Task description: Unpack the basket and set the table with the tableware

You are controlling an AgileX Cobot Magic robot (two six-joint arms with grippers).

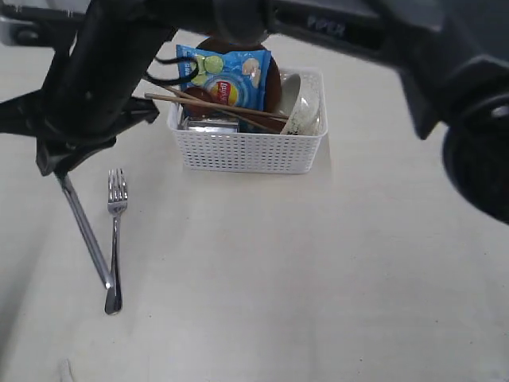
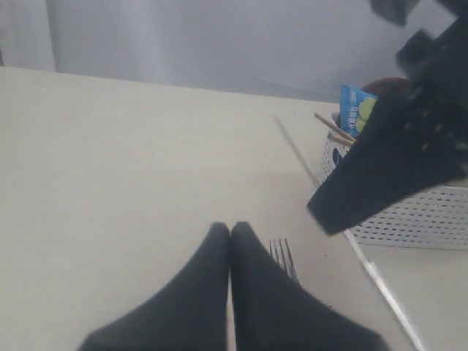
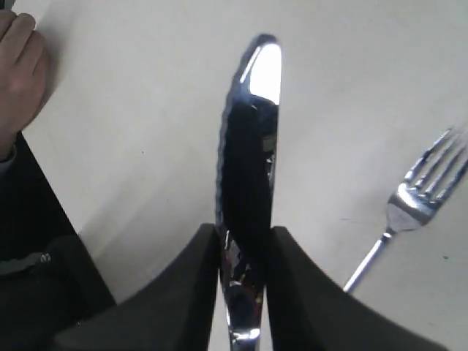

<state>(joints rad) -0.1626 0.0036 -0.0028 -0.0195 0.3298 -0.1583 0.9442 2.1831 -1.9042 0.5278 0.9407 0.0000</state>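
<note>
Exterior: right gripper reaches across, knife slanting down toward the table, just left of the fork; basket farther off, holding the rest.
Left wrist: left gripper pressed together, empty (best kept parked).
Right wrist: jaws pinch the knife, blade forward; lower it flat, parallel to the fork, then let go.

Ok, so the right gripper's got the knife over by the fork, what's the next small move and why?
Probably lower the knife until it lies flat on the table beside the fork, ready to let go. The right gripper is shut on it, the knife slants down with its free end near the fork's handle, and the fork already lies flat there.
</note>
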